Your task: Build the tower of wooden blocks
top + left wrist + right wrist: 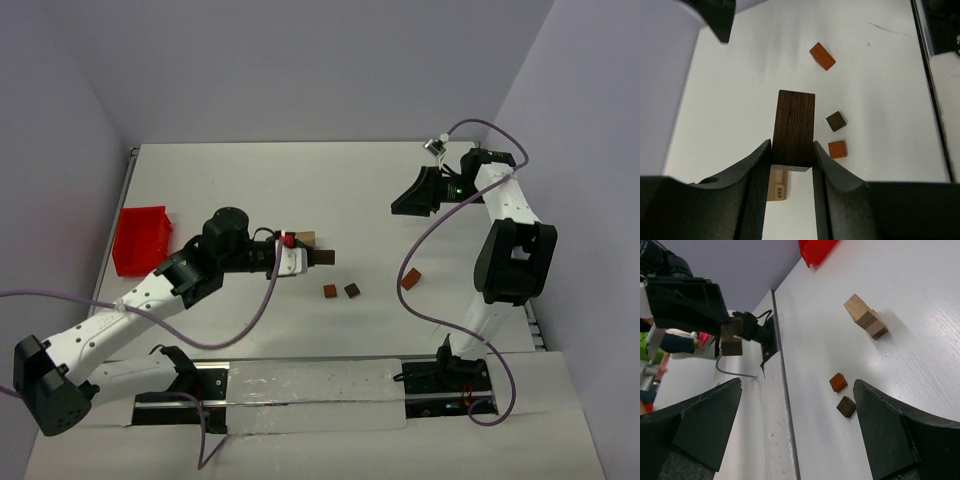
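My left gripper [312, 258] is shut on a long dark brown block [794, 127] and holds it above the table; the block also shows in the top view [323, 258]. A light tan block [776, 186] lies on the table under the jaws, just behind the gripper in the top view [307, 239]. A reddish-brown cube [329, 291], a dark brown cube [352, 290] and a reddish-brown block [410, 279] lie loose to the right. My right gripper [410, 200] is open, empty and raised at the far right, well away from the blocks.
A red plastic bin [140, 238] stands at the table's left edge. A purple cable [420, 250] hangs from the right arm over the table near the reddish-brown block. Metal base rails run along the near edge [300, 385].
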You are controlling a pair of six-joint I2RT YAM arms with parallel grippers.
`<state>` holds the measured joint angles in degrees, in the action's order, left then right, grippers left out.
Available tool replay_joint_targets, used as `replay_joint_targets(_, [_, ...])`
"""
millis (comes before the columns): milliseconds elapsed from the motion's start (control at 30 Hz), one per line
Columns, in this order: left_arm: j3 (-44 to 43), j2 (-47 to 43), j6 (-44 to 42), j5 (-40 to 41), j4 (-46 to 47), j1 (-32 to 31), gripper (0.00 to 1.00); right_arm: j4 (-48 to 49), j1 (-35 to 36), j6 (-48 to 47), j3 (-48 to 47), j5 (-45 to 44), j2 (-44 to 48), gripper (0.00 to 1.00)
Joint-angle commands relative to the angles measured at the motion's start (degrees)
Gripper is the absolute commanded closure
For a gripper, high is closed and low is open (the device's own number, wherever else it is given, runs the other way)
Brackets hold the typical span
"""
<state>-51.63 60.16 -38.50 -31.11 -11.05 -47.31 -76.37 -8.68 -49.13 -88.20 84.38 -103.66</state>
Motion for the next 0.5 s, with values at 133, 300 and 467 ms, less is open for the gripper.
replay_joint_targets(133, [-15.63,12.21,24.72,-10.94,-5.5,12.03,1.0,-5.03,-1.16,7.61,-0.18,4.73,0.55,0.0])
replay_joint_targets(300, [-17.79,15.33,24.41,-10.55,-7.15,16.21,1.0,31.51,-1.08,47.34,10.14,-6.18,7.87,0.0])
replay_joint_targets(467, [-17.93,17.33,15.24,-18.37,-11.13,18.34,1.0,49.9,-0.06,61.07,21.85,-19.99,19.82,0.0])
